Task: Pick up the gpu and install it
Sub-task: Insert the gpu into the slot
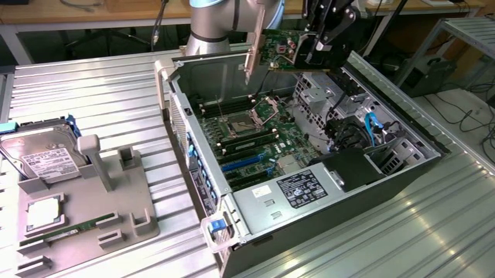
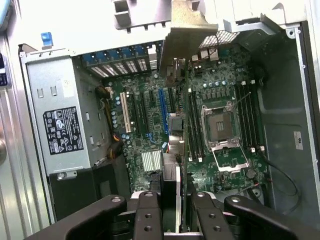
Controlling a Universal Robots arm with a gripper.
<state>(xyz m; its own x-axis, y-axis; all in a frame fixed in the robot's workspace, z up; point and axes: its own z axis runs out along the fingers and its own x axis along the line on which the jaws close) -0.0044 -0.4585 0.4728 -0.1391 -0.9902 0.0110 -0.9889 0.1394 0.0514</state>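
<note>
The tool (image 1: 313, 53) is closed part of the way, its fingers (image 2: 148, 212) pinching the gpu (image 1: 284, 49) from both faces. The card hangs in the air above the far end of the open computer case (image 1: 217, 72), well apart from the motherboard (image 1: 255, 139) below, with its silver bracket (image 1: 251, 55) pointing down toward the case on the exterior view's left.

In my judgement the step in hand is the carry over the case, before any seating. To do it well, the card should be kept parallel to the blue slots (image 2: 162, 107) — in the wrist view its thin edge runs almost along them, but it seems to lie more over the side of the CPU socket (image 2: 222, 127), so a sideways correction looks needed. The bracket end should be turned to the rear openings (image 2: 115, 65) of the case, because it must pass there without catching the metal wall.

The grip is near one end of the card, I think, so the far end may tilt; slow motion and a straight descent would be safer. I cannot tell from here whether the slot's latch is open.

The power supply (image 1: 302, 188) is well away from the path.
</note>
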